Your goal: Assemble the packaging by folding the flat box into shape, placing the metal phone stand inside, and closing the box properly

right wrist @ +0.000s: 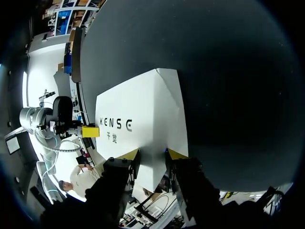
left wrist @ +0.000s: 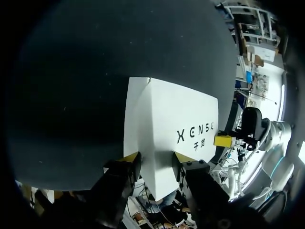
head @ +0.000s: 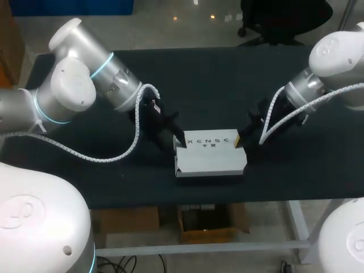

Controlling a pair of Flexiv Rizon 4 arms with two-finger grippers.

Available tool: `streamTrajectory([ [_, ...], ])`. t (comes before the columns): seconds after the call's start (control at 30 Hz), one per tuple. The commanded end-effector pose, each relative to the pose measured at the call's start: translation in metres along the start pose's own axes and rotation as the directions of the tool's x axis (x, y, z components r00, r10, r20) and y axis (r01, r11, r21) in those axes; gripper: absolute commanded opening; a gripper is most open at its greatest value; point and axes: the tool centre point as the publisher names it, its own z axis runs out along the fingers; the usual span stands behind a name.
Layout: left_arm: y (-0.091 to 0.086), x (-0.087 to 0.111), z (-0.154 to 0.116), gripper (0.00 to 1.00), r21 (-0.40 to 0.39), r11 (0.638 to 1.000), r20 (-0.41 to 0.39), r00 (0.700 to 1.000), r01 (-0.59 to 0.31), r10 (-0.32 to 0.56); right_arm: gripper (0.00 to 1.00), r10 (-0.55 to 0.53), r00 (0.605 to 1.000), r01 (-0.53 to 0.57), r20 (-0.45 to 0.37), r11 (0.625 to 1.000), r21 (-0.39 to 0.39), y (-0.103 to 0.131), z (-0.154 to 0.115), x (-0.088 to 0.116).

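Note:
A white box (head: pixel 210 159) with dark lettering lies folded into shape on the black table (head: pixel 216 79), near its front edge. My left gripper (head: pixel 177 138) is at the box's left end. In the left wrist view that end of the box (left wrist: pixel 167 119) sits between the yellow tips of the left gripper (left wrist: pixel 156 160), touching both. My right gripper (head: pixel 239 139) is at the right end. In the right wrist view the box (right wrist: pixel 143 114) is likewise pinched in the right gripper (right wrist: pixel 152 153). No metal phone stand shows in any view.
The table's front edge (head: pixel 187 200) runs close below the box. Bare black tabletop stretches behind the box and to both sides. Each wrist view shows the other arm's yellow fingertip (left wrist: pixel 222 140) (right wrist: pixel 90 131) at the box's far end.

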Motion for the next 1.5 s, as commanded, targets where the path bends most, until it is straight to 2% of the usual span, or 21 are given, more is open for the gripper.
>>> streamTrajectory([
  [0.03, -0.004, 0.008, 0.002, 0.44, -0.024, 1.000, 0.011, 1.000, 0.007, -0.006, 0.33, 0.003, 1.000, -0.003, 0.004, 1.000, 0.009, 0.002, 0.001, 0.008],
  [0.8, -0.008, 0.010, -0.002, 0.44, -0.101, 0.993, 0.009, 0.998, 0.064, -0.064, 0.33, 0.038, 0.999, -0.039, 0.010, 0.998, 0.052, 0.010, -0.002, 0.013],
  [1.5, -0.004, 0.012, -0.004, 0.43, -0.171, 0.978, 0.024, 0.993, 0.119, -0.116, 0.32, 0.069, 0.998, -0.070, 0.015, 0.994, 0.089, 0.005, -0.001, 0.021],
])
